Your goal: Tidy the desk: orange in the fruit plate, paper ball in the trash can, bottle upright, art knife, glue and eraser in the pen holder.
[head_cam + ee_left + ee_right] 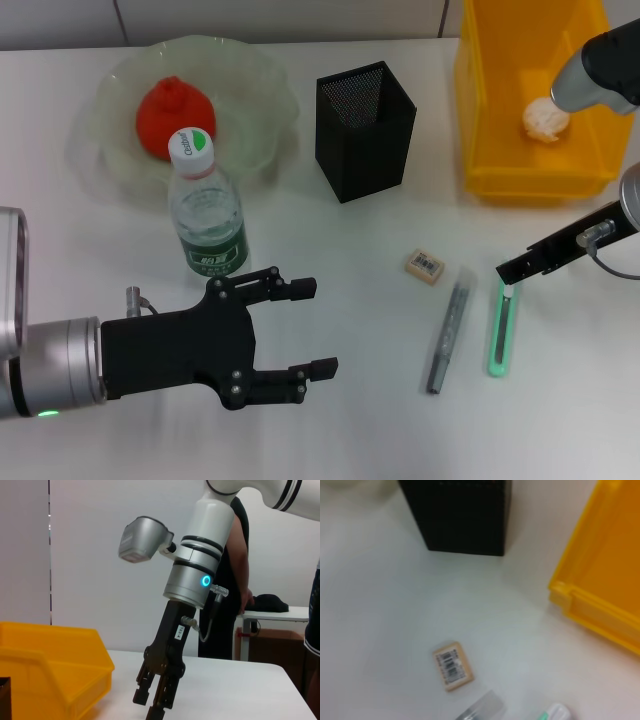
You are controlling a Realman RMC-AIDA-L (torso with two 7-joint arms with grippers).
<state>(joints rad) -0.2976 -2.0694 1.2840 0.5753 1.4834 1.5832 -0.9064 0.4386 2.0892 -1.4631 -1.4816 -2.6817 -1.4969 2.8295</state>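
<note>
My right gripper [512, 272] hangs over the glue [499, 338] top end, fingers open, holding nothing. Knife [447, 339] & eraser [425, 266] lie left of glue, bare desk between. Left gripper [300, 330] wide open, empty, near bottle [205, 212].

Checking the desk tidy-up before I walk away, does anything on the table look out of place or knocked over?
Nothing is spilled or tipped; the bottle stands upright. Three items lie loose on the table beside the pen holder rather than in it: the eraser, the grey art knife and the green glue stick.
</note>
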